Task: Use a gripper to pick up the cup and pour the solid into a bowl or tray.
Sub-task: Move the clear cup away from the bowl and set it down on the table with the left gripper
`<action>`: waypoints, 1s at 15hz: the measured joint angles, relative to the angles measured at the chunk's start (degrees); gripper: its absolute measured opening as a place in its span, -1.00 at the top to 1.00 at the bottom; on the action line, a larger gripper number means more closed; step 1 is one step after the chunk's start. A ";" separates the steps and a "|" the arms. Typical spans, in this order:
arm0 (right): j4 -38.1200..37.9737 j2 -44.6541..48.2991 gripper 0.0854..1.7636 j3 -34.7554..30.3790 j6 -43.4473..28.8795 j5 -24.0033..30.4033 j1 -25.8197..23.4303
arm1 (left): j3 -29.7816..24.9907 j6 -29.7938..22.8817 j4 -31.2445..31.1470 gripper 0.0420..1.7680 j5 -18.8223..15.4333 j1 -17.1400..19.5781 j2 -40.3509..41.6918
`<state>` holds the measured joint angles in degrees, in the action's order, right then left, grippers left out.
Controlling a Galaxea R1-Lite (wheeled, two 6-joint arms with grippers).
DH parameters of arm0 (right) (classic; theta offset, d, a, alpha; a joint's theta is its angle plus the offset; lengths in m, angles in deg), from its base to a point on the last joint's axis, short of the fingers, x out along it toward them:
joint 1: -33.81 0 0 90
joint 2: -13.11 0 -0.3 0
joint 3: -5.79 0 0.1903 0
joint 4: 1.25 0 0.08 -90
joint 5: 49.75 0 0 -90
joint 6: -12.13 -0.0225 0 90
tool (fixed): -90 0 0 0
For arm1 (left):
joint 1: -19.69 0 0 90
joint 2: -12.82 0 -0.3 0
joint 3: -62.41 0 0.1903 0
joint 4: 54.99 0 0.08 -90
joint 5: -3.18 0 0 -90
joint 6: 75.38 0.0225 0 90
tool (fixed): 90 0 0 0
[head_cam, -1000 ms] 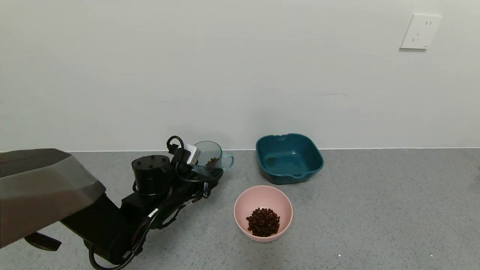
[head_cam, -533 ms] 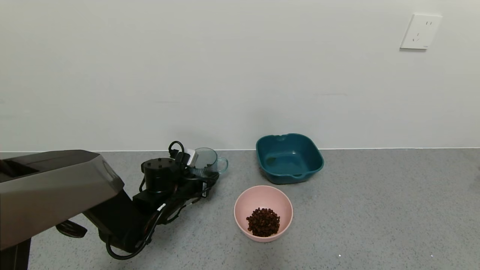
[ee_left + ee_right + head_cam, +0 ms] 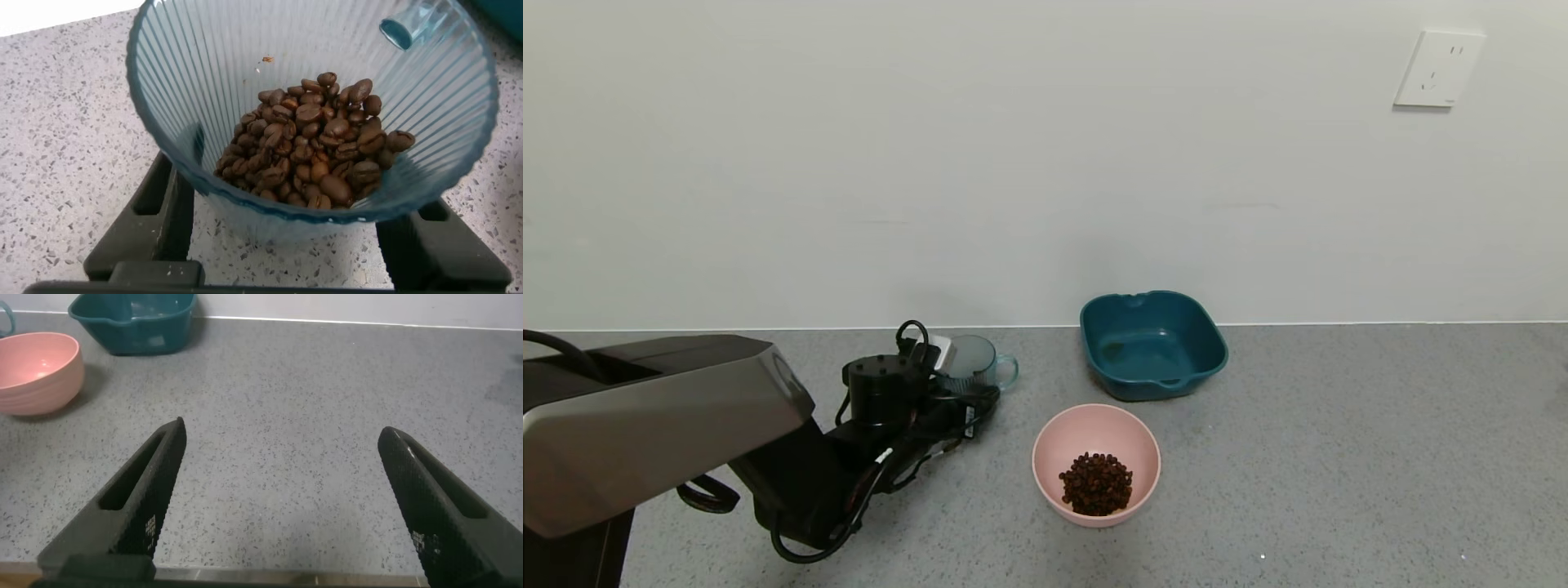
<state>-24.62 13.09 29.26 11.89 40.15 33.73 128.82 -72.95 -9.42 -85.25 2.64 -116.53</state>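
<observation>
Blue-green ribbed plastic, the cup (image 3: 970,362) stands upright on the grey speckled worktop (image 3: 1339,457), to the left of the pink bowl (image 3: 1096,464) and a little farther back. The left end effector (image 3: 956,384) has its two black fingers (image 3: 155,216) closed against the cup's sides, holding it low down. Brown beans (image 3: 315,139) lie piled in the cup's bottom; more beans (image 3: 1096,483) sit in the bowl. A teal tray (image 3: 1152,345) rests just behind the bowl. The right end effector (image 3: 282,502) hangs wide apart and holds nothing, well right of the bowl.
</observation>
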 joint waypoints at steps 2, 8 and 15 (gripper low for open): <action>0.00 0.00 -0.94 0.00 -0.02 0.00 0.00 | -0.13 0.00 -0.04 -0.59 -0.04 0.00 -0.06; -0.02 0.00 -0.94 0.00 -0.02 0.00 -0.02 | -0.88 -0.09 -0.04 -0.77 -0.04 -0.37 0.72; 0.00 0.00 -0.94 0.00 -0.02 0.00 -0.02 | -3.44 -1.44 -8.50 -0.87 0.05 -0.06 6.73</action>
<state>-24.62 13.09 29.26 11.86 40.15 33.71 125.38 -74.39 -17.92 -85.20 2.58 -109.81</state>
